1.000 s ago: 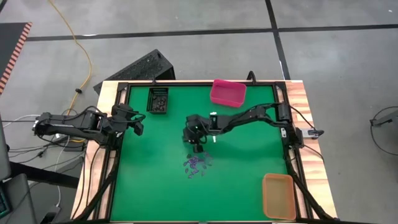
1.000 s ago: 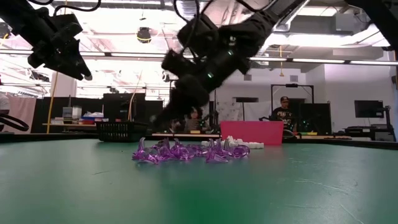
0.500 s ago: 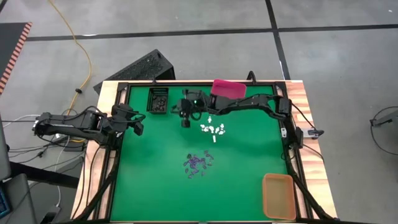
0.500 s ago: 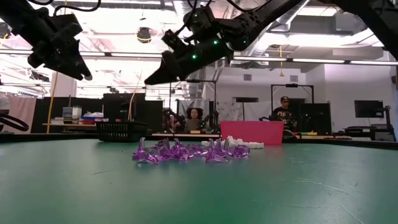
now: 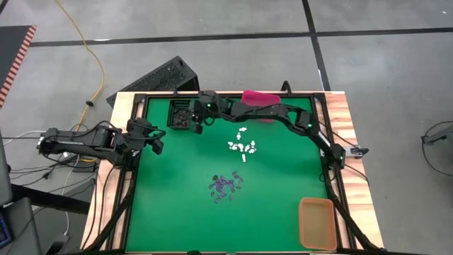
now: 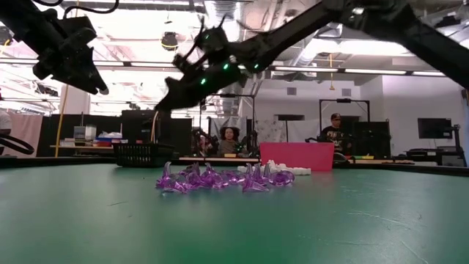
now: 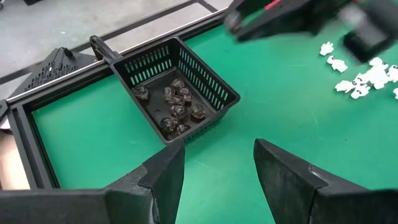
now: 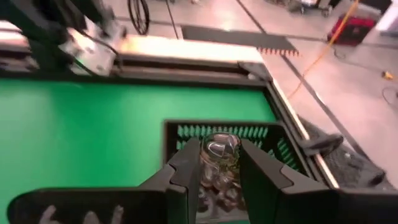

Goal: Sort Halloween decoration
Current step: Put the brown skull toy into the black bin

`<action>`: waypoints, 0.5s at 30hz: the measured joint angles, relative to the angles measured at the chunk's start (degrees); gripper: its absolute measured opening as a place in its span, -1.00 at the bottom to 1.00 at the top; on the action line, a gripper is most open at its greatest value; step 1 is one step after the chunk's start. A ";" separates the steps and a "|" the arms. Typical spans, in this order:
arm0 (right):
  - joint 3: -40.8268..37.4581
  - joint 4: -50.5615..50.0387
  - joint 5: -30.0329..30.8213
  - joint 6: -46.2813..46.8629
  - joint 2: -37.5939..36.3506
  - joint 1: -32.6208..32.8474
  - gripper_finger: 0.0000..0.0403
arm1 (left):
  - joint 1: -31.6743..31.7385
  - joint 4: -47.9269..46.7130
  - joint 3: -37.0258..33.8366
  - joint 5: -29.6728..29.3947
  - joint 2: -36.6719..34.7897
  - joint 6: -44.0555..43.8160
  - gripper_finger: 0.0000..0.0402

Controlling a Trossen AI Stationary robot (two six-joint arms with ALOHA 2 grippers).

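Right gripper (image 8: 214,167) above the black basket (image 5: 180,114) near the table's far edge, clamped on one dark glossy trinket (image 8: 219,152). Basket holds about nine more. Purple pile (image 5: 224,187) mid-table, white cluster (image 5: 242,146) beyond it (uncountable). Left gripper (image 7: 217,168) parked, fingers apart.

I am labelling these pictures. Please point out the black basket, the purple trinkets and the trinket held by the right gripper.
black basket (image 7: 219,89): left wrist view, its slatted side wall.
purple trinkets (image 6: 212,178): low view, middle of the pile.
held trinket (image 8: 217,150): right wrist view, its top between the fingers.
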 joint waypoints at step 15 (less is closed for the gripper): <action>16.82 -10.39 -0.06 3.63 11.06 -0.04 -0.10 | -0.01 0.04 0.00 -1.05 0.00 -0.02 -0.09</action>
